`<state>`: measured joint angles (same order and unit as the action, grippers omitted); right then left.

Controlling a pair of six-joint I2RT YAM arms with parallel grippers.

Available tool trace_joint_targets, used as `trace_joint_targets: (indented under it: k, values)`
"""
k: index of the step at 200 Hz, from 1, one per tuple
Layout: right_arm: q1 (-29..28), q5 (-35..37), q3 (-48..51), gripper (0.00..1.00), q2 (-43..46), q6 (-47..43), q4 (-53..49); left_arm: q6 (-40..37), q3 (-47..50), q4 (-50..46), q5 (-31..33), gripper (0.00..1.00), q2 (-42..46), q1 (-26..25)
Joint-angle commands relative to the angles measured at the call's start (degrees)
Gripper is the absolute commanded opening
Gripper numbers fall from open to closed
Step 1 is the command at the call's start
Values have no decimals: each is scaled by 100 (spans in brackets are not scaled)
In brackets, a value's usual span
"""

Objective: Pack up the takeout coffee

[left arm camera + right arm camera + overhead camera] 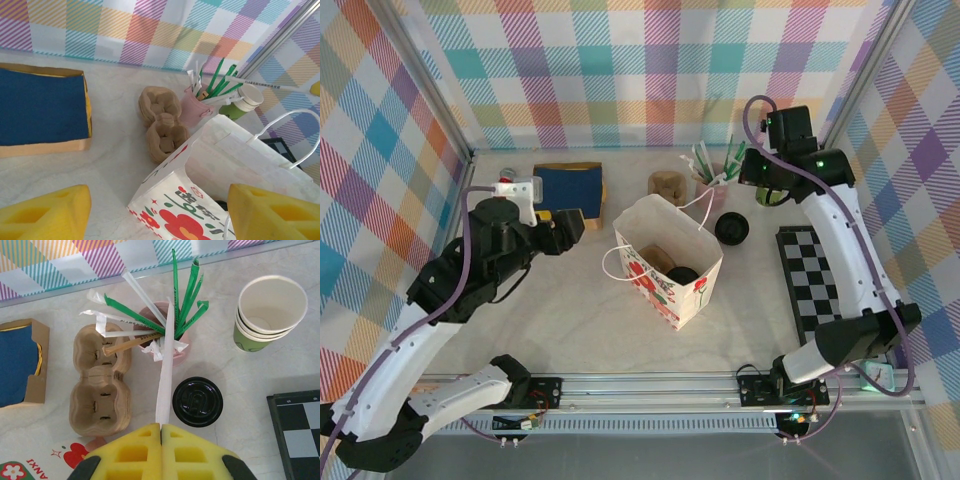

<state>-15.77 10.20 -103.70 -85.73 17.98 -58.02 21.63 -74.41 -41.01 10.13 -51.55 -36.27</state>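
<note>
Left gripper (568,226) is hovering with yellow fingers spread, gripping nothing, just beside blue pad in tan cardboard tray (568,185). White paper bag with red flower print (665,292) is standing open mid-table. Takeout coffee (682,274), showing as a round black lid, is sitting inside it next to brown pulp carrier (658,258). Pink cup of green and white straws (712,192) is standing behind bag. Second round black plastic lid (197,401) is lying right of bag; can't tell if a cup is under it. Right gripper (161,427) is pinching long white paper-wrapped straw (165,375), fingers pressed together. Stack of green-and-white paper cups (270,310) is standing further right.
</note>
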Motion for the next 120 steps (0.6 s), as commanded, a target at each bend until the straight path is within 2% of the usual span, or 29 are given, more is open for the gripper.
trace_joint_targets:
  k: [1, 120]
  values:
    - [-115, 198, -248, 0, 153, 12, -119, -80, 155, 270, 91, 72, 192, 41]
    - [-659, 679, -649, 0, 503, -65, -366, -116, 295, 280, 159, 72, 387, 41]
